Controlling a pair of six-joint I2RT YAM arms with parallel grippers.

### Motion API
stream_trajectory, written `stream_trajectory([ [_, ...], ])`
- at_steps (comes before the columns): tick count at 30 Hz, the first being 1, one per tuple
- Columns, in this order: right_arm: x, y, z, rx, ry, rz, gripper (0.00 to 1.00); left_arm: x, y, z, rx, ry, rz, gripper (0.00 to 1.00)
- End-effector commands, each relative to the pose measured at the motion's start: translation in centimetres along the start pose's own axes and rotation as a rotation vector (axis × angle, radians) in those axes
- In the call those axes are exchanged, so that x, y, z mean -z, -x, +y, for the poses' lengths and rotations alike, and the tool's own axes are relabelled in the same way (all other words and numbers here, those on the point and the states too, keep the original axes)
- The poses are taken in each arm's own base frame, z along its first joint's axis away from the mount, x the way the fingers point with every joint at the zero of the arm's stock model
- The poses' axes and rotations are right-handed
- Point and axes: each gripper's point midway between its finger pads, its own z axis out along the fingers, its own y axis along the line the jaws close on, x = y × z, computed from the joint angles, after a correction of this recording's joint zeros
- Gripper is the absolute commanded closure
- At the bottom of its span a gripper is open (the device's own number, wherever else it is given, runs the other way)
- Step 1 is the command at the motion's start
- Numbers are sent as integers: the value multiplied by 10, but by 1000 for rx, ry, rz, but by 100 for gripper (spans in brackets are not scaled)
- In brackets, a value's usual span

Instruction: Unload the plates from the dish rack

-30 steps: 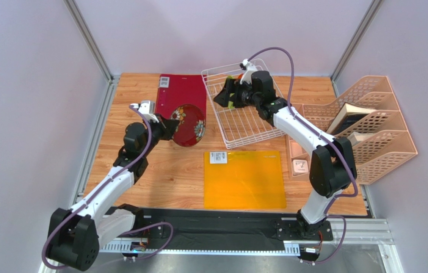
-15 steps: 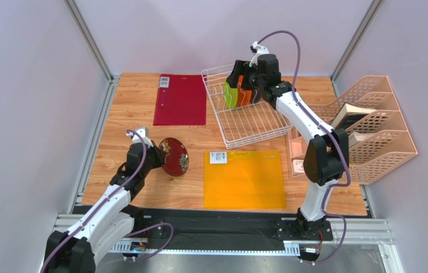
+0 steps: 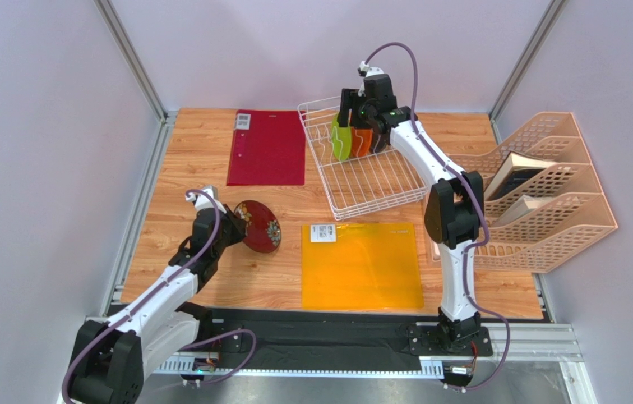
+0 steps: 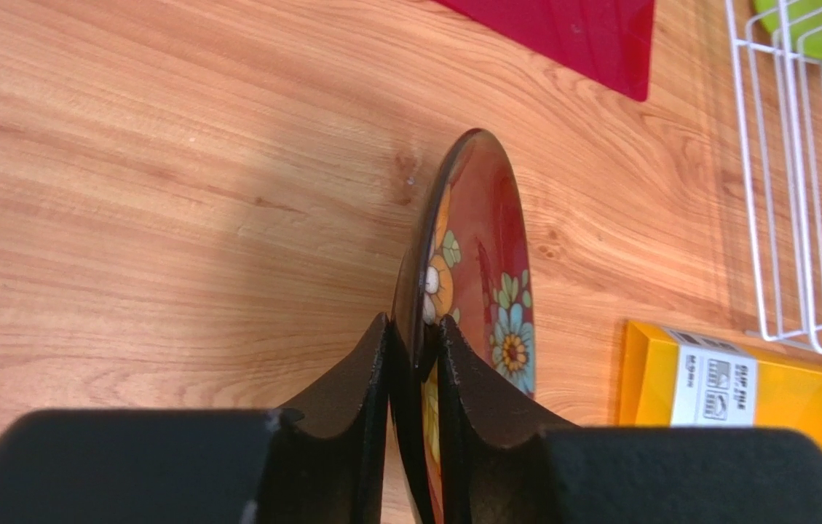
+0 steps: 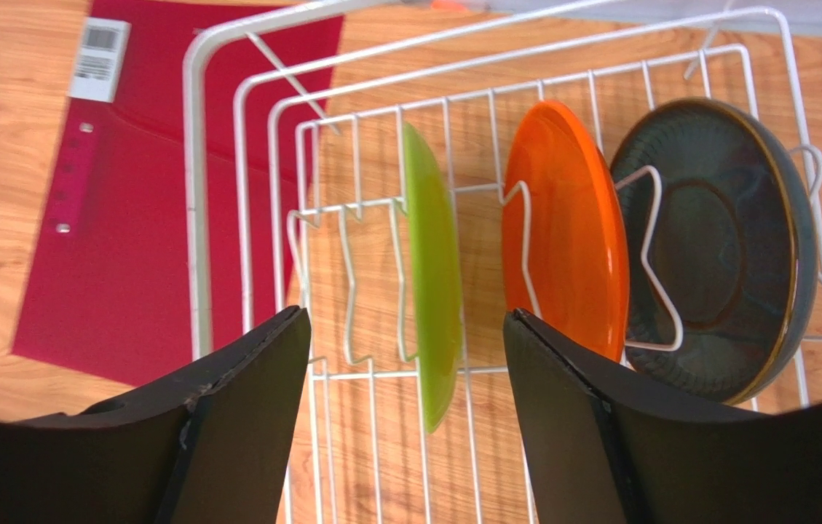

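Left gripper (image 4: 415,338) is clamping the rim of the dark red patterned plate (image 4: 497,251), holding it on edge low over the wooden table (image 4: 163,164), likely for set-down. Right gripper (image 5: 404,322) is hanging wide open astride the lime green plate (image 5: 434,273). That plate is standing in the dish rack (image 5: 198,197) beside the orange plate (image 5: 568,240) and the teal-grey plate (image 5: 710,240). The barcode sticker (image 4: 716,377) on the orange mat (image 4: 820,426) is unreadable.

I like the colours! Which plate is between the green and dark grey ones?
The orange plate stands between the green plate and the dark grey plate in the dish rack; the right wrist view shows it.
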Motion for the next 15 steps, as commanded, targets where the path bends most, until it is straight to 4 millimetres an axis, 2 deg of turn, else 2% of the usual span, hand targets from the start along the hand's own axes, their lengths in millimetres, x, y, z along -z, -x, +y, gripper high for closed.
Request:
stream_trajectory([
  [1, -7, 0, -11, 40, -54, 11, 33, -2, -7, 20, -46, 91, 15, 75],
  [6, -16, -9, -14, 57, -52, 35, 37, -4, -9, 25, -56, 114, 25, 75],
  [7, -18, -12, -7, 58, -14, 46, 37, -4, -10, 26, -55, 117, 29, 74],
  [12, -27, -23, -6, 66, -3, 76, 44, -6, -15, 28, -65, 130, 52, 73],
  [13, -29, -25, -5, 71, 2, 79, 52, -6, -15, 29, -71, 133, 58, 73],
  [15, -32, -30, -1, 78, 15, 91, 59, -7, -15, 32, -75, 153, 63, 72],
])
